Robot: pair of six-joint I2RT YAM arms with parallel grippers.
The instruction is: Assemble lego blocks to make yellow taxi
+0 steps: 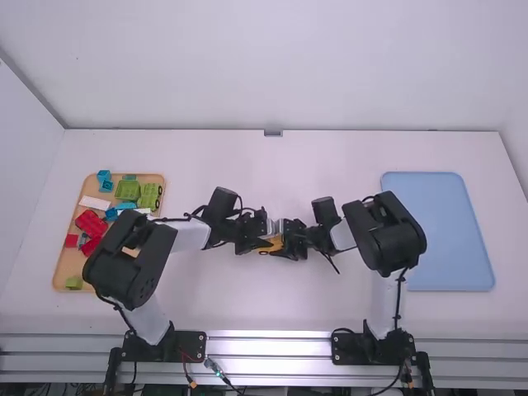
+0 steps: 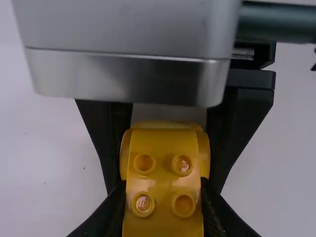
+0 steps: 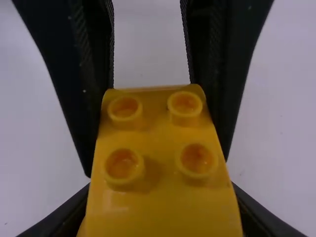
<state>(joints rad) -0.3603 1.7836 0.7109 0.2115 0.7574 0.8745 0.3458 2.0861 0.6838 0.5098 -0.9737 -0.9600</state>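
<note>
The yellow taxi piece [image 2: 164, 170] is up btw. the two grippers, over the middle part of the table; if its underside touches the tabletop, I cannot tell. I also cannot say for sure if it is one body or two parts pressed together. It looks like hard, glossy plastic, so prob. light and stiff: it should not bend or crush under a normal squeeze. The smooth sides may be a bit slippery, esp. if the pads sit at a slant. The round studs [image 3: 197, 158] on its face must be free for the next block, so the better hold is on the two flat sides, low, w/ both pads parallel. If one end is pulled harder than the other, the piece could twist, or a joint could open.

The L gripper [image 2: 164, 202] is closed to approx. the width of the piece, one finger against each side. The R gripper [image 3: 162, 202] has the other end in the same way, also closed as far as the plastic permits. For a handover, one grip should be firm before the other lets go.

Further out, on the left side, the wooden tray [image 1: 59, 276] carries red blocks [image 1: 89, 223], green blocks [image 1: 128, 190] etc. On the right side lies the blue tray [image 1: 452, 239], flat on the white table [image 1: 272, 305].
</note>
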